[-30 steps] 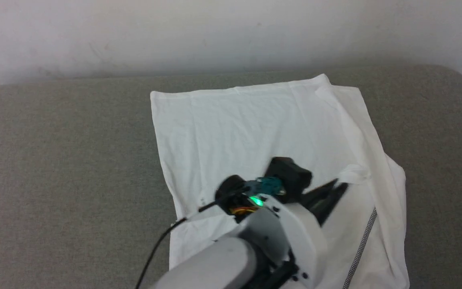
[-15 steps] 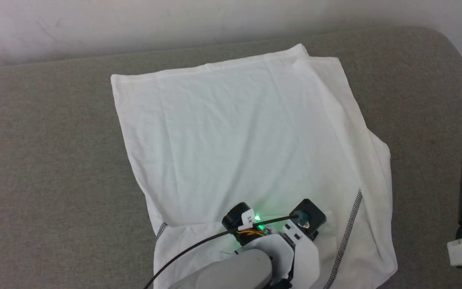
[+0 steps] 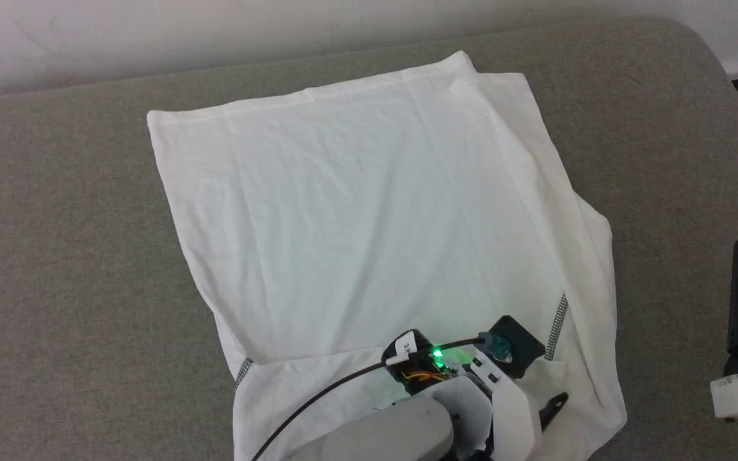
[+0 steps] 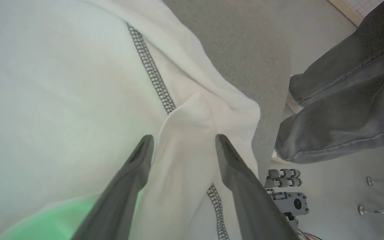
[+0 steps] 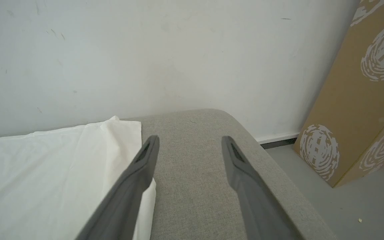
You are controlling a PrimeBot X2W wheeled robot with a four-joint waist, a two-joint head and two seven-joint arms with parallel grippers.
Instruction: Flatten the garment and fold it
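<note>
Garment (image 3: 369,211) lies spread on the grey cushion (image 3: 55,256). Left end effector (image 4: 182,141), its 2 fingers spread, straddles a raised pleat near the corner, having just released it. Right end effector (image 5: 189,141) hovers spread beside the cloth's edge.

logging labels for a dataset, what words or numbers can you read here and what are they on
"3", followed by a mark too blurred to read: on the white tag on the left arm.
garment: no lettering can be read, just dark stitching.
cardboard box: white swirl prints, no words.
</note>
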